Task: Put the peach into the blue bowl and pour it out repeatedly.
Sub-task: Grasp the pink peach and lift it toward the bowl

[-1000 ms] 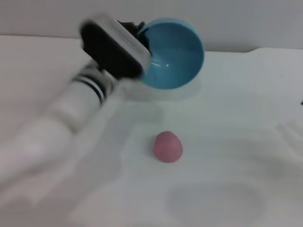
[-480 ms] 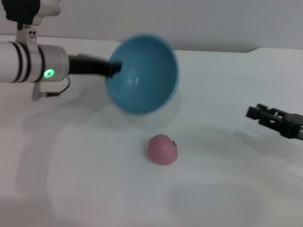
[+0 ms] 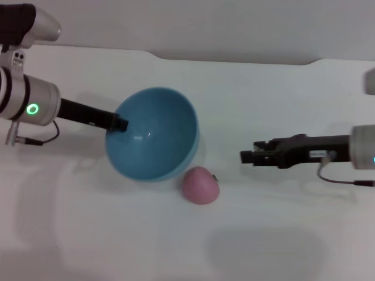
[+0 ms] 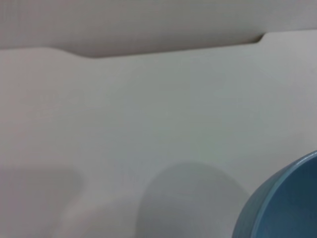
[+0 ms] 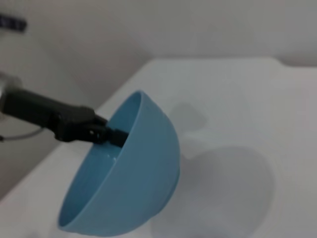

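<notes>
Your left tool (image 3: pixel 119 124) clamped on left rim of blue bowl (image 3: pixel 153 133), bowl held tilted, opening facing up toward head camera, lower edge low over white desk (image 3: pixel 281 234). Bowl interior empty. Peach (image 3: pixel 200 185) lies on desk just beside bowl's lower right edge, stem side turned right; contact with bowl not clear. Your right tool (image 3: pixel 247 156) hangs above desk right of peach, well apart from it, pointing toward bowl; cannot tell its finger spread.
</notes>
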